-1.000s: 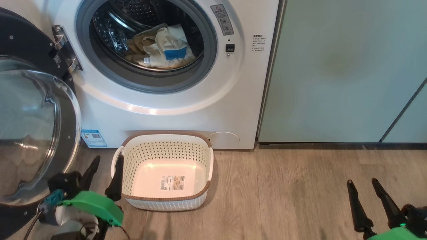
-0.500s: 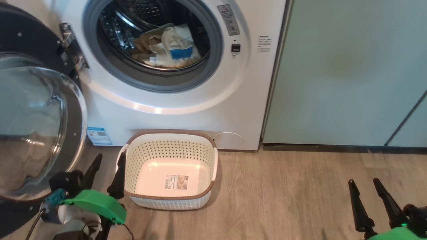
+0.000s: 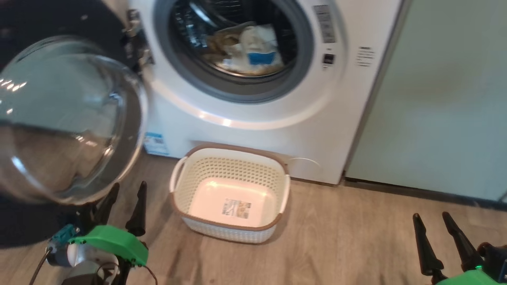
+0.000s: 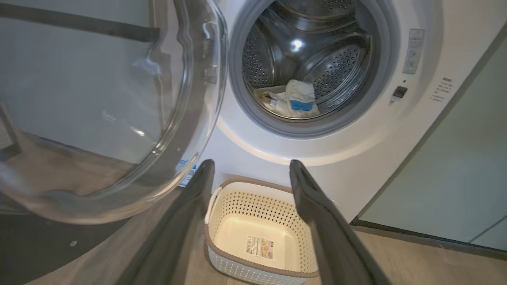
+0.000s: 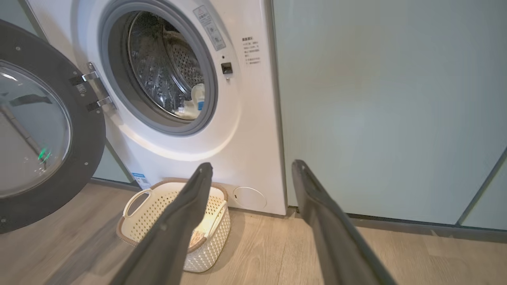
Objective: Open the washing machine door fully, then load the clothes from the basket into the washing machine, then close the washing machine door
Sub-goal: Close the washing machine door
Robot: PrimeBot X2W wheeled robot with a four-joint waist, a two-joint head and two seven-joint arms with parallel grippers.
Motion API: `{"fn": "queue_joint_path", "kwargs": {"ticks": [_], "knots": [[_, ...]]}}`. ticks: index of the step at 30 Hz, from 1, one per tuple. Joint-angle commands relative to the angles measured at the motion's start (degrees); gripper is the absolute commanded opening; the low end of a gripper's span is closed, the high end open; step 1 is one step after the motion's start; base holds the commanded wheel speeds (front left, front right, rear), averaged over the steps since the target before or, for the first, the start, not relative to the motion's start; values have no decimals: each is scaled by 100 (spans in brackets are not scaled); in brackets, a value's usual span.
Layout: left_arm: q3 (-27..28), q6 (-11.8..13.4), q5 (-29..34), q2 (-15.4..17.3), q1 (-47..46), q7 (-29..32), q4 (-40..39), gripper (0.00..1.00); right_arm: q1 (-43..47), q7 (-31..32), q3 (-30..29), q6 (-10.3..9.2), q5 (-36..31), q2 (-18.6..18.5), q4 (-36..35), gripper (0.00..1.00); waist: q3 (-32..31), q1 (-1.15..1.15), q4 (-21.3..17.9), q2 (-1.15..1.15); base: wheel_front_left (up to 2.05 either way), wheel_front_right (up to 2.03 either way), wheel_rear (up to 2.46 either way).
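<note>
White enamel covers the front of the washing machine (image 3: 269, 130), which stands on a wooden floor (image 3: 356, 237) with a pale green cabinet (image 3: 447, 99) directly on the robot's right side of it. The washing machine door (image 3: 67, 118) is swung wide open to the robot's left on its hinge, and its clear glass bowl bulges toward the head camera inside the black rim. The round opening with the grey gasket (image 3: 237, 89) is uncovered, and the clothes (image 3: 253, 53) lie inside on the bottom of the steel drum (image 4: 317, 51) as a cream heap with one bright blue patch turned to the front. The basket (image 3: 233, 148) stands on the floor just in front of the machine, below the opening, and its bare bottom shows a label sticker (image 3: 237, 208). The left pincer (image 3: 128, 185) is at the lower left of the head view, between the door and the basket, with its two dark fingers spread and nothing between them. One fingertip is very near the lower edge of the glass bowl, but I cannot tell if it touches. The right pincer (image 3: 430, 215) is at the lower right above the floor, well apart from the basket, also spread and empty. A small blue label (image 3: 155, 143) is on the machine's lower left corner.
</note>
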Motion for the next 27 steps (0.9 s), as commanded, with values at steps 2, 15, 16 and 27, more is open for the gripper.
{"fn": "queue_joint_path", "kwargs": {"ticks": [2, 15, 16, 27], "knots": [[281, -2, 10, 95, -246, -44, -170, 100, -141, -38, 96, 3, -4, -55, -188, 100, 28, 0, 330, 0, 0, 0, 0], [448, 41, 68, 27, -337, -44, -216, 100, -309, -38, 170, 3, 3, -32, -173, 100, 104, 0, 1561, 0, 0, 0, 0], [462, 45, 79, 21, -338, -44, -225, 100, -320, -38, 182, 3, 2, -33, -173, 100, 108, 0, 1635, 0, 0, 0, 0], [572, 50, 180, -62, -384, -44, -218, 100, -390, -38, 202, 3, -1, -48, -189, 100, 174, 0, 2497, 0, 0, 0, 0]]}}
